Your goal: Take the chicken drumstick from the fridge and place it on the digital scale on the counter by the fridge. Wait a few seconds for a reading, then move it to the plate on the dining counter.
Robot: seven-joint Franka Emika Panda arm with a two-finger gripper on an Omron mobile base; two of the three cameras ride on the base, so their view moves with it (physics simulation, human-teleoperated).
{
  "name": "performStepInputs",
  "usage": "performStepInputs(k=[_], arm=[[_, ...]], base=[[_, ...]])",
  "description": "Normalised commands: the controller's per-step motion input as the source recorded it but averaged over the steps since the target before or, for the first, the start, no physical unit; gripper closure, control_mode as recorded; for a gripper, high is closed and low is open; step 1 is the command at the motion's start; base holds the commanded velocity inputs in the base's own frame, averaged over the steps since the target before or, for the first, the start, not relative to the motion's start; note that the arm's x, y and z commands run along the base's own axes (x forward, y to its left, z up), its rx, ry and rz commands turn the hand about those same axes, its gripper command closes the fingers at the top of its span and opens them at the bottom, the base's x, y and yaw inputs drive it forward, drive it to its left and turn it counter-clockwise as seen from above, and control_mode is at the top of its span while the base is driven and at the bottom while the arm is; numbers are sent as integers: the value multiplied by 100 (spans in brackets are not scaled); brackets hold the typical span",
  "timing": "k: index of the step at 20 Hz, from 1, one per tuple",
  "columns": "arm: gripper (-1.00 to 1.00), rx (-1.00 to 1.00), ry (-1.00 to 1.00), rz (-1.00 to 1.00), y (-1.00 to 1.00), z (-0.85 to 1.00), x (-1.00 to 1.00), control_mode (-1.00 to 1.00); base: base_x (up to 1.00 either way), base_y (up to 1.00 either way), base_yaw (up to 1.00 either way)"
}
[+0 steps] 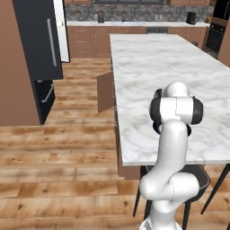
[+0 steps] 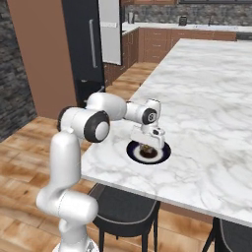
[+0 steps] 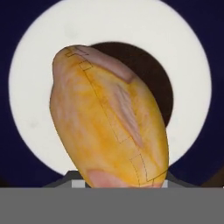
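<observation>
The gripper (image 2: 147,146) hangs low over the plate (image 2: 162,153) near the edge of the dining counter (image 2: 206,113), its jaws closed on the chicken drumstick (image 3: 107,118), probably to set it down gently.

No legible text, labels or numbers anywhere. Fridge (image 1: 38,36) front and worktop (image 2: 206,98) carry no markings.

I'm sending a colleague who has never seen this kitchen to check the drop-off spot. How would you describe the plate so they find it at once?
Start at the long white marble dining counter in the middle of the kitchen. Near its front edge, above a dark stool, sits the plate under the gripper. It is small, round and dark navy, and the yellow-orange chicken drumstick is right over it.
</observation>
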Motion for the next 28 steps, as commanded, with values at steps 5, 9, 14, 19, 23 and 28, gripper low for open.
performStepInputs(k=[5, 9, 14, 19, 23, 28], arm=[[100, 1, 0, 0, -6, -13, 7, -100], [100, 0, 0, 0, -1, 0, 0, -100], [-100, 0, 0, 0, 0, 0, 0, -100], [-100, 0, 0, 0, 0, 0, 0, -100], [-100, 0, 0, 0, 0, 0, 0, -100], [-100, 1, -2, 0, 0, 11, -15, -100]], base=[[0, 0, 0], [0, 0, 0], [0, 0, 0], [0, 0, 0], [0, 0, 0], [0, 0, 0]])
